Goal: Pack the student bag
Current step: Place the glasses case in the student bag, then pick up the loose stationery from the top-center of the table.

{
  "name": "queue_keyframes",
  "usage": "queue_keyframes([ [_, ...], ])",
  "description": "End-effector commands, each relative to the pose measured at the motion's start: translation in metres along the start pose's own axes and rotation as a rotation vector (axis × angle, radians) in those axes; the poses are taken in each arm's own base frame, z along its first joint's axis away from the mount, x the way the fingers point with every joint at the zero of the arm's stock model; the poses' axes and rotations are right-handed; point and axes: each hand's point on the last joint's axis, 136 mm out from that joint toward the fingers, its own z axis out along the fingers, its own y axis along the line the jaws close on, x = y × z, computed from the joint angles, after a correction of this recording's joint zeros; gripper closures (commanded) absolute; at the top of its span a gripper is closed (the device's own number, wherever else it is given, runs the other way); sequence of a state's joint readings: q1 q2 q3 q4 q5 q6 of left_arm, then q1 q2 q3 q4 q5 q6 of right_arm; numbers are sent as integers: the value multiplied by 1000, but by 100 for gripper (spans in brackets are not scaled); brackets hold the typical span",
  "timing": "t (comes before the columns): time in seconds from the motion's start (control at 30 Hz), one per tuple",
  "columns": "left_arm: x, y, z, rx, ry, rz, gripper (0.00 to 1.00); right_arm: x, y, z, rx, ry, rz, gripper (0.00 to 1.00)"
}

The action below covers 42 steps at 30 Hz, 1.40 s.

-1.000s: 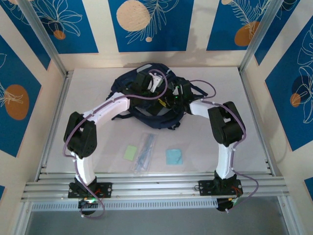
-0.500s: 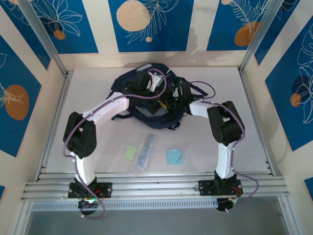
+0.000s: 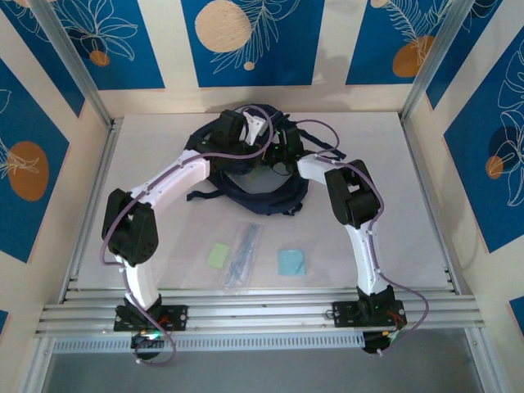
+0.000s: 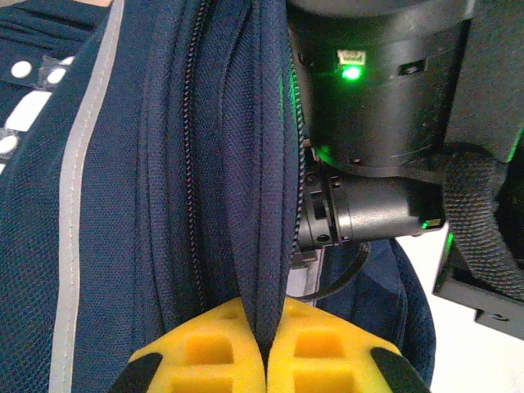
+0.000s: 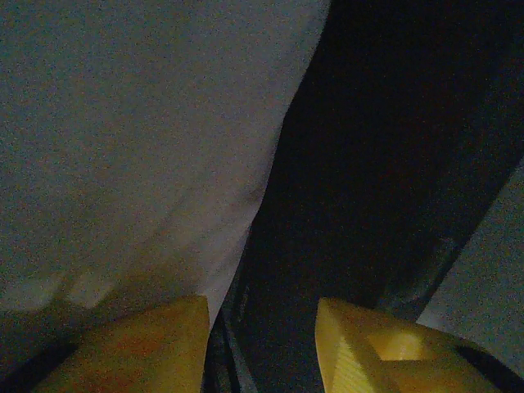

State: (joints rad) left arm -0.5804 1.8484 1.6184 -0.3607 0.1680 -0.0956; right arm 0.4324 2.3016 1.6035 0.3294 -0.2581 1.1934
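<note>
Bag (image 3: 246, 195) lies upper centre of the top view, on the table (image 3: 393, 213); both arms reach onto it.

Left gripper (image 4: 266, 332), bottom centre of the left wrist view: yellow fingers (image 4: 213, 348) clamped on a fold of navy bag fabric beside the zip.

Right gripper (image 5: 262, 327), bottom of the right wrist view: fingers apart, dark gap between. View is dim, with grey fabric upper left.

Lower centre of the top view, left to right and apart: green card (image 3: 219, 255), pen packet (image 3: 243, 254), blue card (image 3: 291, 262).
</note>
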Motion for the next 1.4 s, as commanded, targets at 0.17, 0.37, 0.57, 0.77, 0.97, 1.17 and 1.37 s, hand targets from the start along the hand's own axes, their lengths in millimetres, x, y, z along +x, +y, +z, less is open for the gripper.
queue_keyframes([
  [0.17, -44, -29, -25, 65, -140, 68, 100, 28, -16, -29, 12, 56, 63, 52],
  [0.37, -50, 2, -21, 5, -190, -5, 100, 59, -6, -86, 76, 101, 12, 42],
  [0.57, -45, 17, -14, -15, -194, -34, 100, 122, -37, -136, 250, 232, -10, 30],
  [0.77, -29, 27, -3, 10, -176, -103, 100, 198, -55, -179, 489, 376, -192, 14],
  [0.97, -17, 34, -6, 21, -160, -155, 100, 257, -64, -182, 662, 504, -339, 8],
  [1.17, -9, 39, -18, 13, -154, -169, 100, 280, -78, -160, 808, 528, -398, 7],
  [1.37, -3, 43, -26, 4, -154, -175, 100, 269, -92, -142, 947, 461, -443, 5],
])
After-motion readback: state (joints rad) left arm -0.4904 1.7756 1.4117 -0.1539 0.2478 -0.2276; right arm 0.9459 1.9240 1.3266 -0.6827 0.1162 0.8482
